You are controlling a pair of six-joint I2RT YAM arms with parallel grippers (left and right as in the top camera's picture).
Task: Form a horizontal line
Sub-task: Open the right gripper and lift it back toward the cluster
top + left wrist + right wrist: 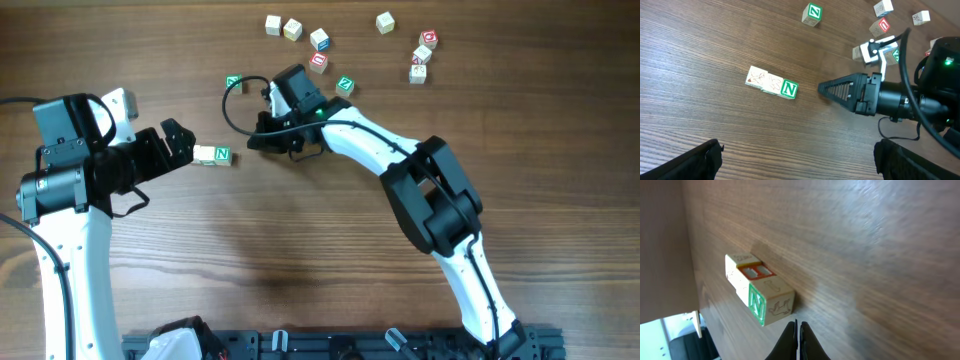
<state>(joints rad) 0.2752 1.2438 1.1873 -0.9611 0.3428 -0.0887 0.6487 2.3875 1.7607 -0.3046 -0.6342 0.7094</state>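
The horizontal line (212, 155) is a short row of pale cubes touching end to end, with a green N on its right end cube. It also shows in the left wrist view (771, 83) and the right wrist view (758, 292). My left gripper (187, 147) is open and empty just left of the row; its fingers frame the bottom of the left wrist view (800, 167). My right gripper (251, 142) is shut and empty, pointing at the row's N end from the right, a small gap away (823, 87) (798, 339).
Loose cubes lie at the back: a green one (233, 83), another green one (345, 85), a red one (318, 62), pale ones (273, 23) and a cluster at the far right (422, 55). The right arm's cable (228, 108) loops over the table.
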